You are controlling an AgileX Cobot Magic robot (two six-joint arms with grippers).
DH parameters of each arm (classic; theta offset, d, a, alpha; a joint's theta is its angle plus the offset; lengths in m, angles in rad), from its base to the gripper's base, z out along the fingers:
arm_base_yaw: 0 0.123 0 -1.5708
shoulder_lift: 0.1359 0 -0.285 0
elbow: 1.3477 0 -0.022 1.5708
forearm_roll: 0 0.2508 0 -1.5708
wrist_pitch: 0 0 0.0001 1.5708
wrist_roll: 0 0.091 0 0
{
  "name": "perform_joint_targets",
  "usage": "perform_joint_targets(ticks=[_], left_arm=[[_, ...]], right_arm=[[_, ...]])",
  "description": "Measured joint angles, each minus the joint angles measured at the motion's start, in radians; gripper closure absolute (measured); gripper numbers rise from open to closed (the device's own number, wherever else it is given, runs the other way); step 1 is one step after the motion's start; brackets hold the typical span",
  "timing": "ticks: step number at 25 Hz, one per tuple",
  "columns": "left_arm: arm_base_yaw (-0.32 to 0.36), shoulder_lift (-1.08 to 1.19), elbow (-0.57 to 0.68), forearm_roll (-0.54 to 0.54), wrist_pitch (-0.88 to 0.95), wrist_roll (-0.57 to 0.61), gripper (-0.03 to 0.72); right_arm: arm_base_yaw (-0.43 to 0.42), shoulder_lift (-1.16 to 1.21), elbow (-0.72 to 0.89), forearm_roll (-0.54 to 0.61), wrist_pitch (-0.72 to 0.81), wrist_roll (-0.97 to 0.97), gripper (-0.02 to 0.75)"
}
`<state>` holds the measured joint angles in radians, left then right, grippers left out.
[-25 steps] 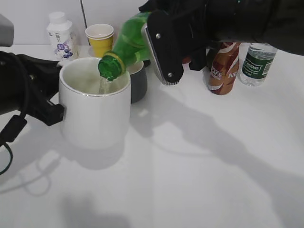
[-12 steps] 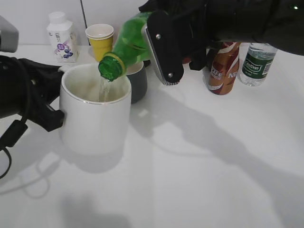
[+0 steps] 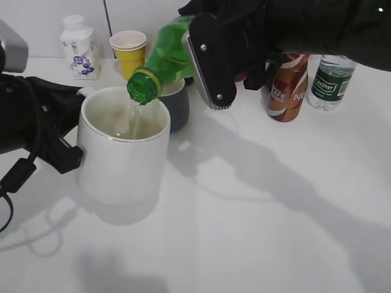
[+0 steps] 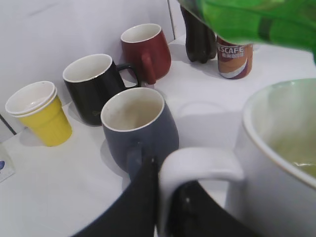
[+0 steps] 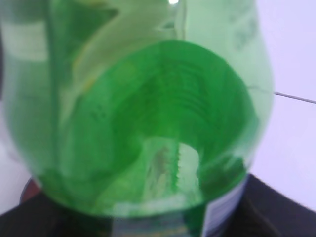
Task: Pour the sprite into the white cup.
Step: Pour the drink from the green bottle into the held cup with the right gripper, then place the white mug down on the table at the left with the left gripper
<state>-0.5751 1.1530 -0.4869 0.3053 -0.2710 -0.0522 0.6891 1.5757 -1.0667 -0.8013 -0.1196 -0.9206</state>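
Sprite point(image 3: 166, 55) tilts neck-down from two o'clock, its mouth above the cup point(image 3: 122, 146), pouring. Left claw point(image 4: 160, 207) is clamped on the cup's handle; right claw point(image 3: 211, 61) grips the bottle. Beyond stands a mug point(image 3: 174, 104).

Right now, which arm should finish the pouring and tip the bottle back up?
The right. Its gripper already holds the sprite tilted over the white cup, liquid streaming in. The left gripper is busy clamping the cup's handle.

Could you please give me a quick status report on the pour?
Right claw shut on sprite, tilted, pouring. Left claw grips white cup handle. Nothing blocking.
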Motion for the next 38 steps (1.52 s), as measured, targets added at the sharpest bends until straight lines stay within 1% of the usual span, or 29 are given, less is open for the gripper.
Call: perform_joint_targets(ticks=[6, 10, 13, 16, 19, 21, 24, 26, 29, 32, 35, 38], left_arm=[[0.0, 0.0, 0.0, 0.004, 0.0, 0.001, 0.645], [0.0, 0.001, 0.0, 0.004, 0.0, 0.001, 0.645], [0.0, 0.001, 0.0, 0.002, -0.016, 0.001, 0.645], [0.005, 0.001, 0.0, -0.031, -0.062, 0.002, 0.645], [0.03, 0.001, 0.0, -0.046, -0.104, 0.002, 0.645], [0.061, 0.001, 0.0, -0.047, -0.11, 0.002, 0.645], [0.129, 0.008, 0.0, -0.055, -0.14, 0.002, 0.645], [0.187, 0.029, 0.0, -0.087, -0.197, 0.002, 0.645], [0.287, 0.099, 0.0, -0.139, -0.316, 0.002, 0.645], [0.352, 0.213, 0.0, -0.184, -0.468, 0.002, 0.645], [0.395, 0.344, -0.001, -0.21, -0.625, 0.002, 0.645], [0.423, 0.481, -0.028, -0.229, -0.687, 0.002, 0.645]], right_arm=[[0.0, 0.0, 0.0, 0.018, 0.0, -0.006, 0.328], [0.0, 0.0, 0.0, 0.076, 0.0, -0.007, 0.328], [0.0, 0.0, 0.0, 0.163, 0.002, -0.007, 0.328], [0.0, -0.001, 0.0, 0.275, 0.02, -0.001, 0.328], [0.0, -0.002, 0.0, 0.475, 0.035, 0.087, 0.328], [0.0, -0.002, 0.0, 0.627, 0.041, 0.205, 0.328], [0.0, -0.004, 0.0, 0.84, 0.072, 0.365, 0.328], [0.0, -0.006, 0.011, 0.944, 0.075, 0.425, 0.328], [0.0, -0.008, 0.064, 1.05, 0.021, 0.474, 0.328], [-0.001, -0.008, 0.135, 1.112, -0.052, 0.526, 0.328], [-0.001, -0.008, 0.192, 1.127, -0.084, 0.598, 0.328], [-0.001, -0.009, 0.216, 1.127, -0.104, 0.629, 0.328]])
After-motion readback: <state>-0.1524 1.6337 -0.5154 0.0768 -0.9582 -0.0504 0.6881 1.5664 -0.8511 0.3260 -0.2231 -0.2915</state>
